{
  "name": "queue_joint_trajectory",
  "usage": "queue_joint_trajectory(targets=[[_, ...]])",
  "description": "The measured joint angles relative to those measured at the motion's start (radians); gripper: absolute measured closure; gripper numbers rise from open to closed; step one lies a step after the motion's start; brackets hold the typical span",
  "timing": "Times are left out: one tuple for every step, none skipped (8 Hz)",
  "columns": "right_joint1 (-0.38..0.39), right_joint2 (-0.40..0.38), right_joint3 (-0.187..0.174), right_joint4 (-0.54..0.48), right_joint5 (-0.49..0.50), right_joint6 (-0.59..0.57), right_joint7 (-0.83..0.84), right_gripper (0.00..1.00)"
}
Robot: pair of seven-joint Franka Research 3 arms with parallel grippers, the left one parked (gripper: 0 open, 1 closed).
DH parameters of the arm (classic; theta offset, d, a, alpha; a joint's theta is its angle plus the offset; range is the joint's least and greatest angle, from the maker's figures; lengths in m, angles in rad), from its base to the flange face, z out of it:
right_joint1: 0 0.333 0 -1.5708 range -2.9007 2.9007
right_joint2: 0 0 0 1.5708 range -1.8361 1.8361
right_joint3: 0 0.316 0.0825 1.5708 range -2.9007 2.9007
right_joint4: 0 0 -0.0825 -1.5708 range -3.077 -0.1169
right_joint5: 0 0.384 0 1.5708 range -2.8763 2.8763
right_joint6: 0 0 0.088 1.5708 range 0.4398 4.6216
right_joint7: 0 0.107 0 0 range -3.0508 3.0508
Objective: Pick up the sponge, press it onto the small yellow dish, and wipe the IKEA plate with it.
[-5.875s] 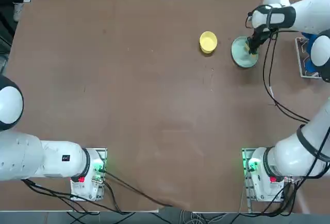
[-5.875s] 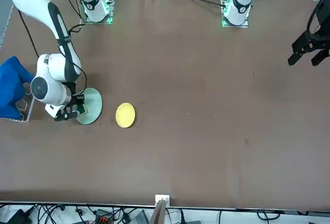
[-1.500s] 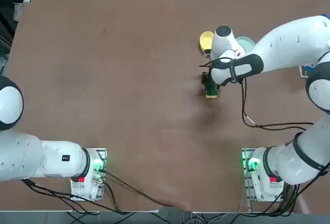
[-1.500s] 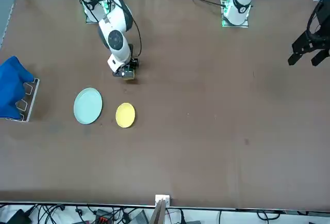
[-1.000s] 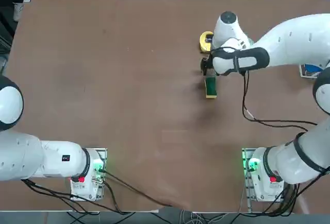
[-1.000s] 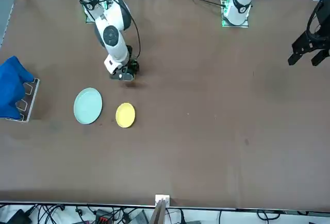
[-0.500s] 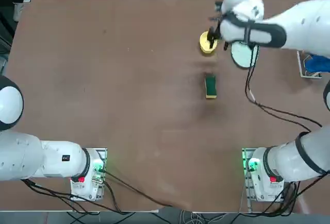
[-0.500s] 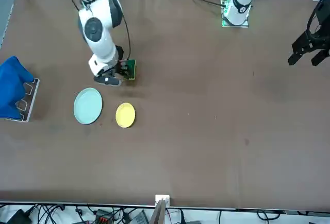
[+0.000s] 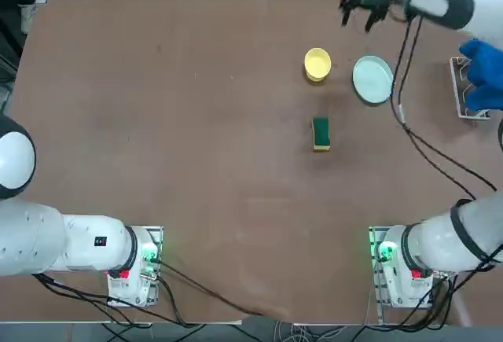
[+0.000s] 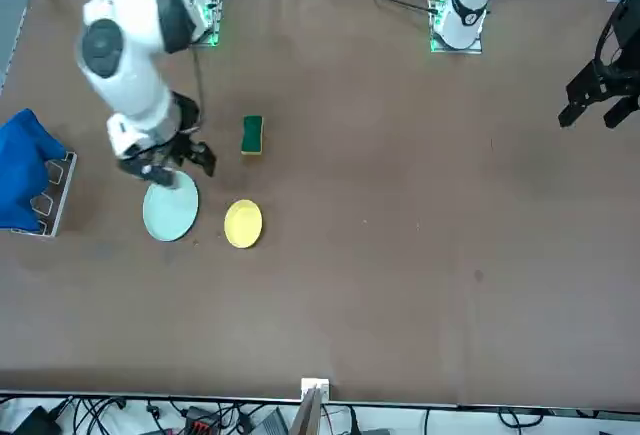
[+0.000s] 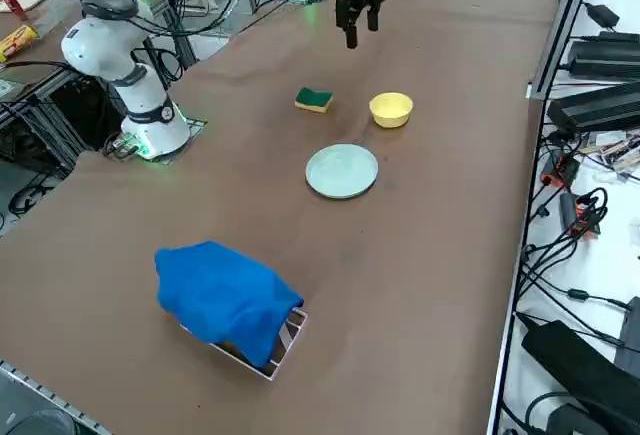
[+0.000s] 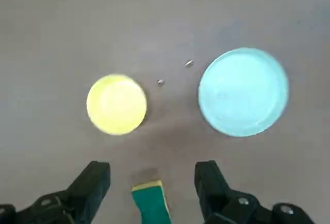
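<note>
The sponge [image 9: 321, 133] [image 10: 252, 135] [image 11: 314, 100] [image 12: 152, 203] lies flat on the brown table, green side up, on the robot's side of the two dishes. The small yellow dish [image 9: 317, 64] [image 10: 243, 224] [image 11: 391, 109] [image 12: 116, 104] stands beside the pale mint IKEA plate [image 9: 372, 79] [image 10: 170, 209] [image 11: 342, 171] [image 12: 243, 91]. My right gripper [image 9: 357, 13] [image 10: 170, 168] [image 11: 358, 23] [image 12: 152, 176] hangs high above the dishes. It is open, empty and touches nothing.
A blue cloth [image 9: 481, 63] [image 10: 24, 169] [image 11: 225, 298] lies over a small rack at the table's right edge, beyond the plate. Two small specks [image 12: 160, 82] lie on the table between the dishes. The arm's black cable [image 9: 409, 106] hangs above the table near the plate.
My right gripper has left the sponge, risen high and moved toward the far edge above the dishes. The sponge stays where it was set down.
</note>
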Motion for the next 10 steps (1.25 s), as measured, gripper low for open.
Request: queue_joint_trajectory(targets=[[-0.037, 0.006, -0.008, 0.067, 0.0, -0.055, -0.036, 0.0], [-0.064, 0.014, -0.03, 0.128, 0.0, -0.1, -0.099, 0.0], [-0.082, 0.024, -0.065, 0.179, 0.0, -0.132, -0.161, 0.0], [-0.103, 0.035, -0.101, 0.213, 0.0, -0.146, -0.233, 0.0], [-0.135, 0.044, -0.125, 0.246, -0.001, -0.155, -0.312, 0.0], [-0.174, 0.048, -0.139, 0.284, -0.001, -0.179, -0.372, 0.0], [-0.212, 0.047, -0.15, 0.332, -0.001, -0.219, -0.405, 0.0], [-0.24, 0.045, -0.156, 0.387, -0.001, -0.266, -0.423, 0.0], [-0.25, 0.045, -0.157, 0.433, 0.001, -0.321, -0.435, 0.0], [-0.25, 0.044, -0.156, 0.46, 0.001, -0.372, -0.473, 0.0]])
